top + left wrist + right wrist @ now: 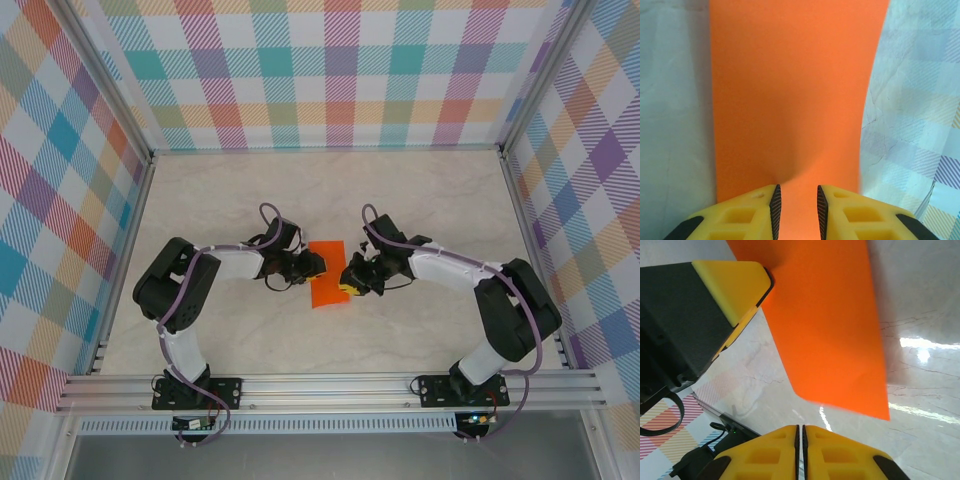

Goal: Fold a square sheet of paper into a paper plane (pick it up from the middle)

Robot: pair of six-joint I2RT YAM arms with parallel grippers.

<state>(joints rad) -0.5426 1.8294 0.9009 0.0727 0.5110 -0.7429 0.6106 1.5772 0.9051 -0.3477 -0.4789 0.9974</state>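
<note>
Yellow-tipped right gripper [800, 429] is basically squeezed closed on nothing, just a hairline slit between the jaws. One corner of the paper [830, 330] sits just in front of it, not touching. Meanwhile the left gripper [796, 192] is pinching the paper by its edge, and you can see it pucker right where the jaws bite. It's an orange narrow rectangle, mid-table [420, 190] between the two arms, looks slightly lifted with a shadow underneath. Plaid wall [340, 80] behind.
</note>
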